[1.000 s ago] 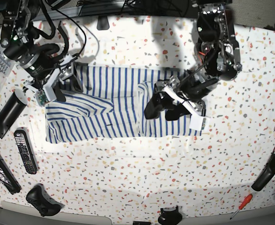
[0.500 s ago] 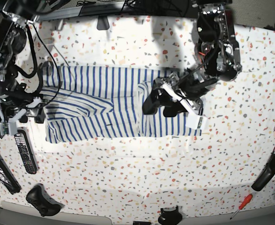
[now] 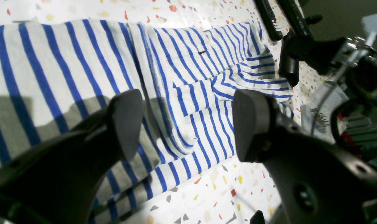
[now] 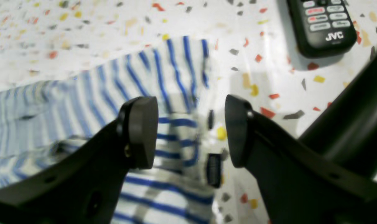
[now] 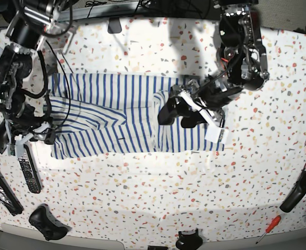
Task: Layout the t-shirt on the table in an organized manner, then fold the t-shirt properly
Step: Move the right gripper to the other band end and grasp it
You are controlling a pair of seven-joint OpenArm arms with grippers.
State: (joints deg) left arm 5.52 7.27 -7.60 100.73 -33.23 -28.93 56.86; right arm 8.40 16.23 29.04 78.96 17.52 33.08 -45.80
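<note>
The striped t-shirt [image 5: 116,112] lies as a wide band on the table [image 5: 158,192], with one layer folded over near its middle. My left gripper [image 5: 178,117] hovers open over the shirt's right part. In the left wrist view its fingers [image 3: 126,124] straddle the folded edge of the t-shirt [image 3: 182,102] with nothing between them. My right gripper [image 5: 37,136] stands open at the shirt's lower left corner. The right wrist view shows that gripper [image 4: 190,130] just above the hem of the t-shirt [image 4: 163,84], holding nothing.
A black remote [image 5: 28,169] lies just below the right gripper, also seen as the remote [image 4: 322,25]. A long black bar [image 5: 1,185], a game controller [image 5: 47,223], a red screwdriver [image 5: 267,229] and a black handle [image 5: 297,191] ring the table's edges.
My right arm has swung from the shirt's upper left corner down to its lower left corner. The left gripper has shifted only slightly and stays open.
</note>
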